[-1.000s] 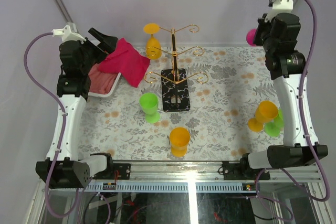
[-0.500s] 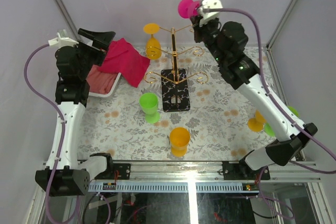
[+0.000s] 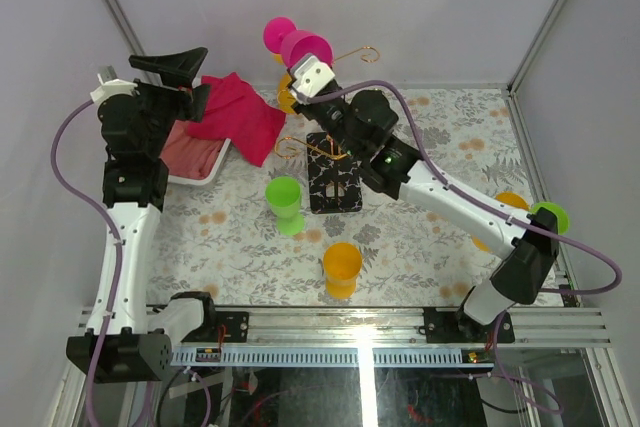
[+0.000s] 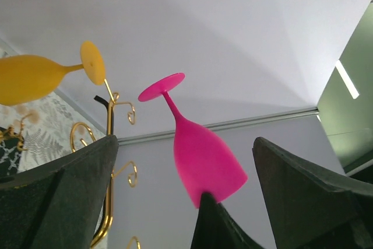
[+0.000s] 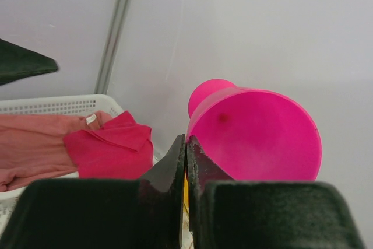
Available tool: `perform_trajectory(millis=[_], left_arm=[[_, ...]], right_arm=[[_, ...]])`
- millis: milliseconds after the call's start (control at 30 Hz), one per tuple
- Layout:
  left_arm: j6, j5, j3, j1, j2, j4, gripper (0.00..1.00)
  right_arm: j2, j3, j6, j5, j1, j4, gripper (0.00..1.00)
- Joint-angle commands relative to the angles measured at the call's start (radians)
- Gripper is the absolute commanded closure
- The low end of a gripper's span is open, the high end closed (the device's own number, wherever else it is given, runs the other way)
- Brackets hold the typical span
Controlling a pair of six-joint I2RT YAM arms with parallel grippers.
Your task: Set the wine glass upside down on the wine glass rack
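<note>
Right arm: swung from the far right edge of the overhead view to upper centre, so the carry looks nearly done.
Right claw [image 5: 186,144]: clamped together on the rim of the pink glass [image 4: 201,155].
Pink glass: aloft at upper centre-left overhead, nearly on its side, foot toward the back wall, near the gold rack [image 3: 335,187] but apart from it. Your next job is probably to hand it to the left claw.
Left claw [image 3: 195,77]: jaws apart, empty, upper left, now raised and turned toward the rack.
Yellow glass [image 4: 29,77]: hangs on the rack as before.
</note>
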Motion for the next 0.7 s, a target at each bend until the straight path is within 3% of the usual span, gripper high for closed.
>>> perform_trajectory(millis=[0,267,667], left_arm=[[-0.119,0.052,-0.013,0.006,0.021,0.090,0.02],[-0.148,0.041,-0.039,0.005,0.016,0.128,0.06],[-0.207,0.105,-0.078,-0.008,0.040,0.218,0.33]], right_arm=[[-0.012,-0.007,-0.056,-0.010,0.049,0.193,1.00],[0.006,-0.030,-0.069,-0.051,0.132,0.235,1.00],[0.056,-0.002,-0.024,-0.109,0.166,0.212,1.00]])
